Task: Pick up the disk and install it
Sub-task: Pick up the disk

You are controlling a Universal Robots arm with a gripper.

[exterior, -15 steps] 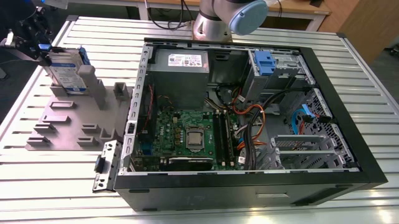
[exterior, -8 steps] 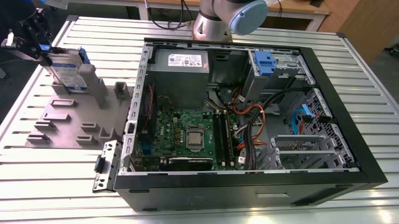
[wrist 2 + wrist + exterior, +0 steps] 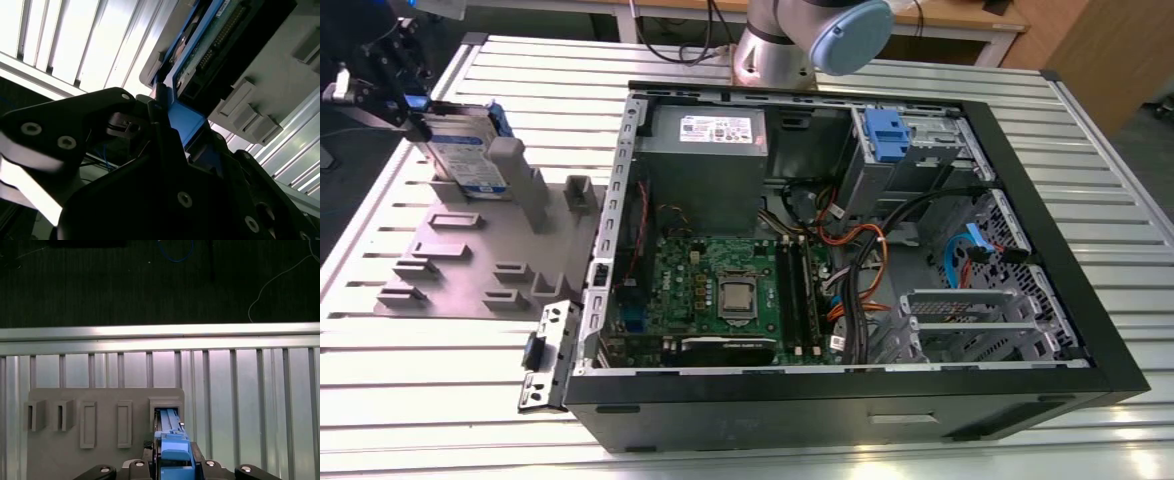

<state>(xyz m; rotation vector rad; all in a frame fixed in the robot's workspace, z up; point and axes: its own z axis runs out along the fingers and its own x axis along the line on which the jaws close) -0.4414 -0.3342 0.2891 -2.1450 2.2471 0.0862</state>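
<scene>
Gripper (image 3: 411,105) is at the exterior view's far left, over the grey fixture plate (image 3: 467,255), well apart from the open PC case (image 3: 854,410).

It is holding the disk (image 3: 460,155). In both wrist views the blue frame edge sits pinched between the dark fingers (image 3: 165,145), which are closed to about the frame's thickness, with no gap I can see. I read that as a firm grip, but pad contact itself is hidden.

The disk stands on end in the fixture. Its long axis is roughly vertical, the labelled face is turned toward the near left, and the gripper has the top end.

In the first wrist view the disk (image 3: 169,427) runs straight out from the gripper (image 3: 172,460) into the end slot (image 3: 167,405) of the fixture's row of slots. Its lower end looks seated there, or at least level with the slot mouth; I can't tell how deep.

The relation that matters is that the disk hangs directly below the gripper, with its long axis in line with the fingers and the slot walls close on both flat faces. There is no side clearance, so the only free direction is along that axis.

The drive bay (image 3: 921,150) with the blue clip (image 3: 886,135) is at the case's far right corner, across the case from the disk.
</scene>
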